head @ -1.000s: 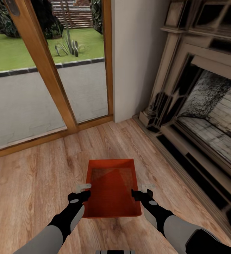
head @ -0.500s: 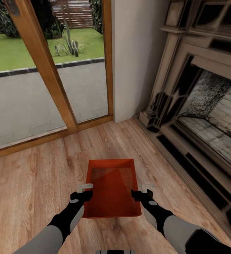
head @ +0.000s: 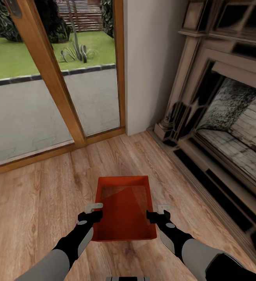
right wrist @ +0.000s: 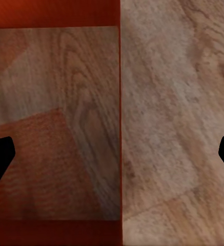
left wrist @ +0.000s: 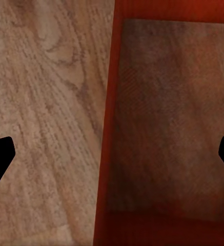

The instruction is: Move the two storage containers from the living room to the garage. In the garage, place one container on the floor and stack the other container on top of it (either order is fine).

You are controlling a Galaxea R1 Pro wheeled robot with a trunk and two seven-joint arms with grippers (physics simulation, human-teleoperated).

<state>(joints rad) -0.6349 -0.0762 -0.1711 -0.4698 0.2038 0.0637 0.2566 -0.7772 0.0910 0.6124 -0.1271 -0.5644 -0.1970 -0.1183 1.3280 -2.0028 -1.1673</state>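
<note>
Orange-red, thin-walled and rectangular, the open storage bin (head: 125, 208) sits on the light wood-plank floor (head: 38, 195) of the living room, near the robot, with the wood-framed glass door (head: 54, 74) far left and the brick fireplace (head: 229, 128) to the right. The left tool (head: 93, 212) straddles the bin's left wall, the right tool (head: 158, 212) its right wall; both wrist views show the fingers spread wide with the wall between them, gripping nothing (so no hold yet). A good lift likely means closing both tools on the walls at matching points along the bin's length, squeezing evenly, then raising both arms together so the thin walls neither flex nor tilt.
</note>
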